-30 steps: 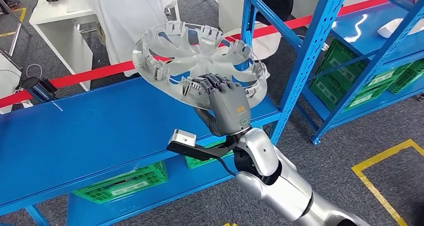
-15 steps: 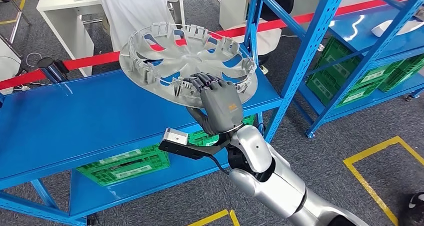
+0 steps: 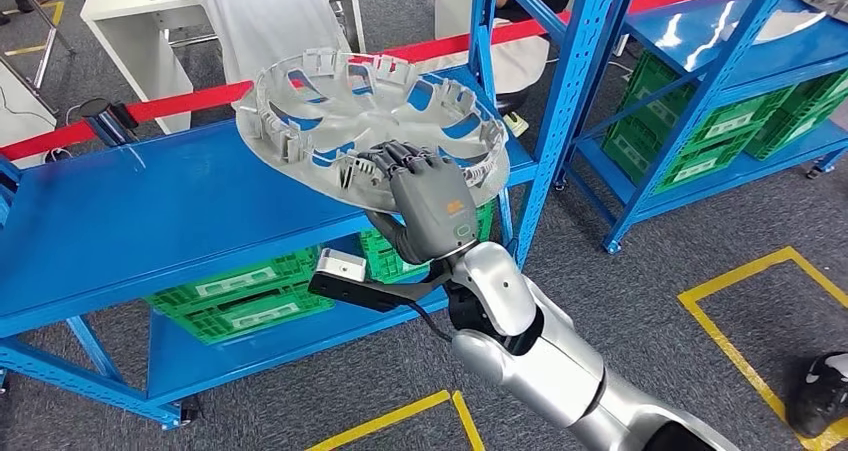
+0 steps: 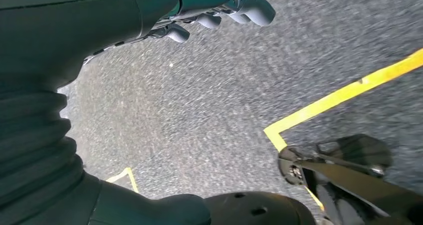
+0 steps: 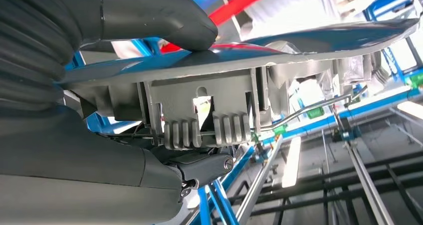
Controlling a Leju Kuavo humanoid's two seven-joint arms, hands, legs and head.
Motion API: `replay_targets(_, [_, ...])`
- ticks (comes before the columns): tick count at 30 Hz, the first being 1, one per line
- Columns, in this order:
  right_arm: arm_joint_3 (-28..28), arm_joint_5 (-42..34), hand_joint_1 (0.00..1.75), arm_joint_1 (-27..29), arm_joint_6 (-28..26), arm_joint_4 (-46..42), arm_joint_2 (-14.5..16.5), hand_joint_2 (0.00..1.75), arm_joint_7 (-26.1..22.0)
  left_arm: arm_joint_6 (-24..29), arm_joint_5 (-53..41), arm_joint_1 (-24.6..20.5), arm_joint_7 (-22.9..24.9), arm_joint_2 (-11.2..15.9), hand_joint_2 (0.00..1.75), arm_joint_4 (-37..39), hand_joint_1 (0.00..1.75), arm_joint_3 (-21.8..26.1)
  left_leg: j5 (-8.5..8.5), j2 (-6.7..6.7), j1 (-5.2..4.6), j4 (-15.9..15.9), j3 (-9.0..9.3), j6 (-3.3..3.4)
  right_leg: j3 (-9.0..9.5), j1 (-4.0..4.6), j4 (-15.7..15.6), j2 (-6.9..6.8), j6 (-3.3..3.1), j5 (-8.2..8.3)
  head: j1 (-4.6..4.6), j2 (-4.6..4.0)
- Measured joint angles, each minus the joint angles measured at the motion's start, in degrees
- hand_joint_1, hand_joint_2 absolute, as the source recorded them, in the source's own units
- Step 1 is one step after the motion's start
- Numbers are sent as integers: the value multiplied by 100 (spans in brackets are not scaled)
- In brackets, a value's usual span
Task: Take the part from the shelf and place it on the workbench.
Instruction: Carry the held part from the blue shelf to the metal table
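**Wheel cover held above the blue shelf, not yet on the workbench**

Above the blue shelf (image 3: pixel 150 221), at its right-hand end, the robot carries the part. The shelf is the biggest thing before me: a broad, smooth steel deck in glossy blue on perforated uprights, with green slatted crates (image 3: pixel 240 296) on the tier beneath. Beyond the shelf runs a red barrier tape (image 3: pixel 190 99), and past that stand a white table (image 3: pixel 135 16) and a person in pale clothing (image 3: pixel 270 16).

The part is a wheel cover (image 3: pixel 330 111), a wide, shallow disc of matt grey plastic, dished side up, with curved spoke openings and a ring of ribbed clips standing round its rim. It rides clear of the shelf deck and slightly tilted, which I judge suits a carry: held flat-ish so it neither snags the uprights nor swings.

The right hand (image 3: pixel 432 203) clamps the rim nearest the robot. The right wrist view makes the grip plain: the thick grey thumb (image 5: pixel 164 23) presses one face of the disc while the darker fingers (image 5: pixel 204 165) curl behind a clip block, beside a thin wire ring (image 5: pixel 309 110). An edge pinch like this has the thumb against the cover's underside.

The left hand (image 4: pixel 219 10) hangs over speckled grey floor by a yellow line (image 4: pixel 339 98), fingers loosely curled and holding nothing.
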Motion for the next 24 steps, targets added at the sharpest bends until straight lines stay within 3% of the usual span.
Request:
replay_targets(1, [5,-3,175,-1,0,13,2,175,0,4,0,-5,-3,-1,175,-1,0,1,110,-1,16,-324,285,-6,-81,-5,20,-1,26,58,0,0])
replay_targets(3, [13,-4,175,-10,1,28,11,175,5,11,-1,-26,-10,-7,175,-1,0,3,38,-19,9,-1134,869,35,-194,-2,45,-2,95,169,5,0])
replay_targets(5, [25,-5,175,-25,3,33,24,175,12,19,-2,-42,-10,-16,175,-1,0,3,-86,-42,-30,-1539,1072,148,-232,0,22,-5,174,289,11,0])
replay_targets(7, [39,-3,175,-28,9,38,29,175,23,30,-4,-34,3,-22,175,0,0,4,17,-27,-43,-1562,980,285,-259,-23,-3,4,249,350,11,0])
replay_targets(8, [44,-1,175,-31,16,39,29,175,31,35,-5,-28,13,-24,175,-1,0,6,82,-12,-45,-1568,933,345,-299,-33,58,11,277,241,13,0])
replay_targets(10, [49,-1,175,-56,50,41,28,175,40,43,-7,-25,23,-28,175,-2,0,9,229,15,-43,-1573,797,427,-454,-37,526,23,306,-310,20,0])
replay_targets(11, [52,-6,175,-71,78,44,28,175,38,46,-6,-29,27,-31,175,-2,0,10,306,17,-52,-1569,704,449,-542,-29,900,23,313,-614,22,0])
replay_targets(12, [57,-21,175,-84,109,52,28,175,28,51,4,-34,27,-35,175,-2,0,10,383,18,-65,-1561,600,462,-605,-21,1272,24,313,-815,22,0])
replay_targets(13, [64,-44,175,-95,143,66,29,175,10,62,26,-37,27,-42,175,-2,0,15,454,18,-78,-1550,497,468,-611,-9,1538,24,304,-864,22,0])
replay_targets(14, [72,-72,175,-108,171,86,32,175,-10,78,55,-37,27,-51,175,-2,0,26,521,19,-92,-1534,395,469,-538,6,1644,25,285,-790,22,0])
replay_targets(15, [79,-97,175,-126,192,108,37,175,-29,94,86,-37,27,-62,175,-2,0,39,581,21,-104,-1513,297,468,-364,23,1545,25,254,-637,21,0])
replay_targets(16, [86,-115,175,-149,207,129,47,175,-41,109,109,-39,27,-75,175,-2,0,53,638,21,-115,-1489,208,463,-85,48,1253,26,210,-506,22,0])
replay_targets(18, [96,-134,175,-196,217,155,82,175,-54,124,134,-47,26,-108,175,-2,0,76,744,18,-137,-1455,80,432,528,103,439,23,116,-544,19,0])
replay_targets(19, [101,-146,175,-218,221,165,101,175,-66,131,145,-52,26,-119,175,-2,0,85,799,17,-139,-1456,55,405,721,126,133,25,84,-620,21,0])
replay_targets(20, [107,-161,175,-242,228,177,117,175,-84,138,156,-55,30,-129,175,-2,0,93,854,17,-136,-1468,43,373,796,141,-30,27,65,-680,24,0])
replay_targets(22, [120,-196,175,-299,247,217,149,175,-116,154,168,-54,61,-136,175,-2,0,111,940,13,-126,-1501,24,305,732,128,-98,23,21,-583,37,0])
replay_targets(23, [126,-209,175,-331,258,238,169,175,-124,159,167,-54,84,-140,175,-2,0,121,863,9,-124,-1459,-19,272,672,109,-111,14,-16,-515,36,0])
replay_targets(24, [129,-217,175,-353,266,253,192,175,-121,163,159,-51,106,-142,175,-2,0,132,677,5,-121,-1332,-79,238,600,87,-129,6,-50,-439,27,0])
